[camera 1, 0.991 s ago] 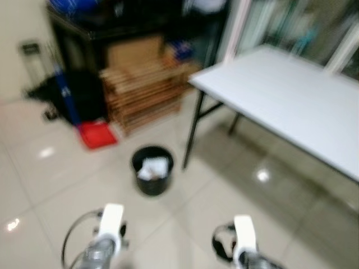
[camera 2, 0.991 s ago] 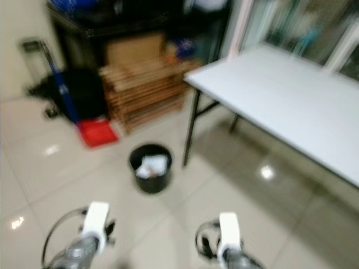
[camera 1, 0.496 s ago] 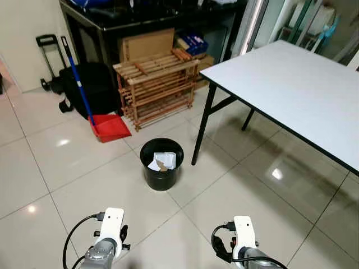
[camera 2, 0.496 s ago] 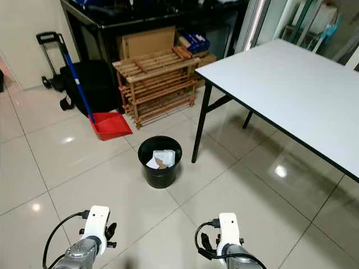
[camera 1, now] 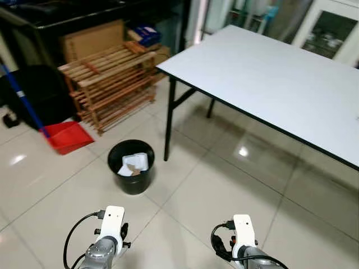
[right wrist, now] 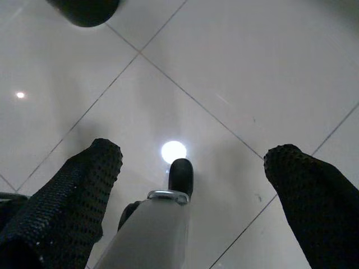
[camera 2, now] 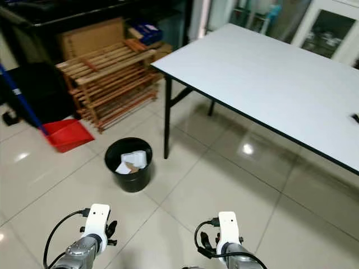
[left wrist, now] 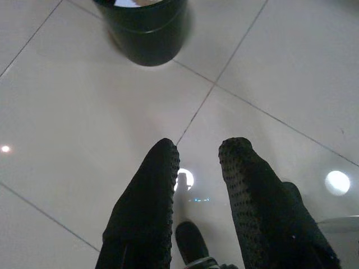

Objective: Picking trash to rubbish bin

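Note:
A black rubbish bin (camera 1: 132, 171) stands on the tiled floor by the table leg, with white and brown trash (camera 1: 134, 163) inside it. It is ahead of both arms and to the left of the right one. My left arm (camera 1: 110, 224) and right arm (camera 1: 242, 232) hang low at the front. In the left wrist view my left gripper (left wrist: 199, 148) points at bare floor just short of the bin (left wrist: 146, 28), its fingers a narrow gap apart and holding nothing. My right gripper (right wrist: 196, 151) is wide open over bare tiles, with the bin (right wrist: 84, 8) farther off.
A white table (camera 1: 269, 84) with black legs (camera 1: 168, 120) fills the right side. A wooden rack (camera 1: 109, 78), cardboard, a red dustpan (camera 1: 67, 136) and a black bag line the back left. Open tiled floor lies between me and the bin.
The camera has swung to the right, so the bin, rack and dustpan sit further left in the picture. The blur has gone. Both arms hang as before.

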